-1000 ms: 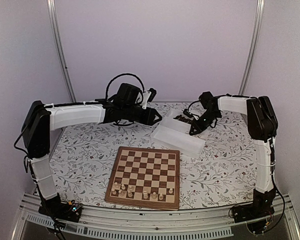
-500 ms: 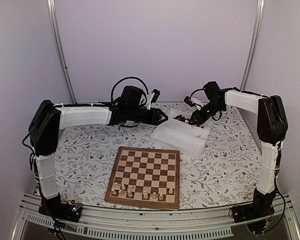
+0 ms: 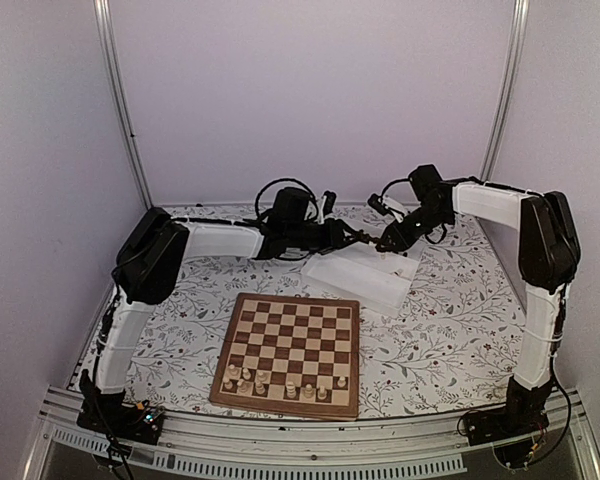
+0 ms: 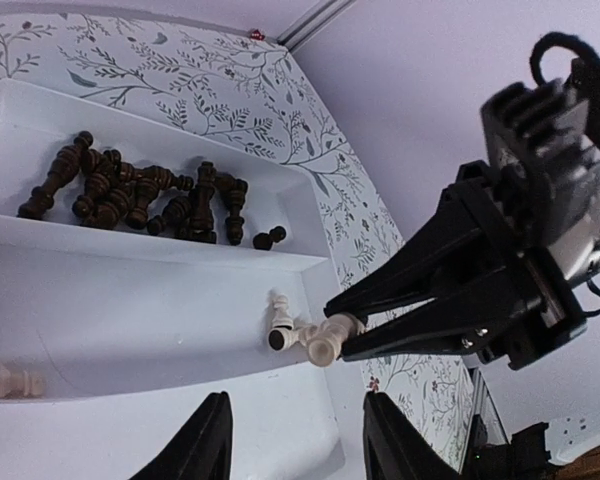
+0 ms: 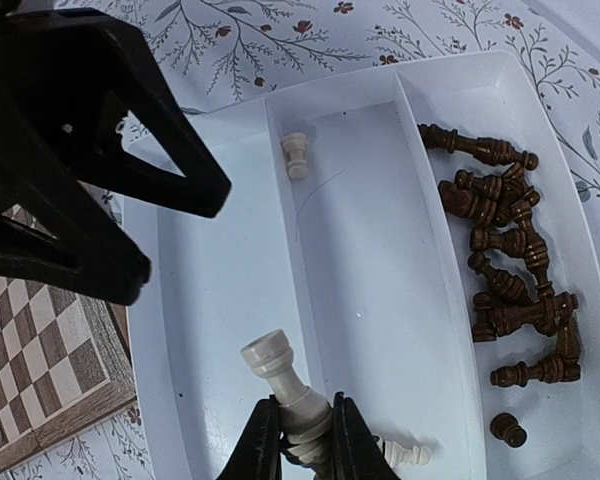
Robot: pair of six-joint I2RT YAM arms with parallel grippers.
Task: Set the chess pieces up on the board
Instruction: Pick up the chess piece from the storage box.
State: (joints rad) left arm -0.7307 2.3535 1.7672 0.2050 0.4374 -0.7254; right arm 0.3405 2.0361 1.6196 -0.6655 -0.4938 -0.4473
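Note:
The board [image 3: 295, 335] lies at the table's near middle with several cream chess pieces [image 3: 280, 382] on its near rows. My right gripper [image 5: 305, 425] is shut on a cream rook [image 5: 280, 372] and holds it tilted just above the white tray [image 5: 230, 300]. The left wrist view also shows that rook [image 4: 325, 345]. My left gripper [image 4: 298, 440] is open and empty over the tray's near side, close to the right gripper [image 3: 388, 240]. Dark pieces [image 5: 510, 270] lie heaped in the tray's far compartment. A few cream pieces [image 5: 296, 155] lie in the middle compartment.
The white three-compartment tray [image 3: 365, 275] sits behind the board, at the back right. Both arms meet above it, their fingers close together. The flowered tablecloth [image 3: 180, 320] covers the table. Walls stand close at the back and sides.
My left arm has stretched right, bringing its open gripper over the tray. My right gripper has risen from the tray with the cream rook.

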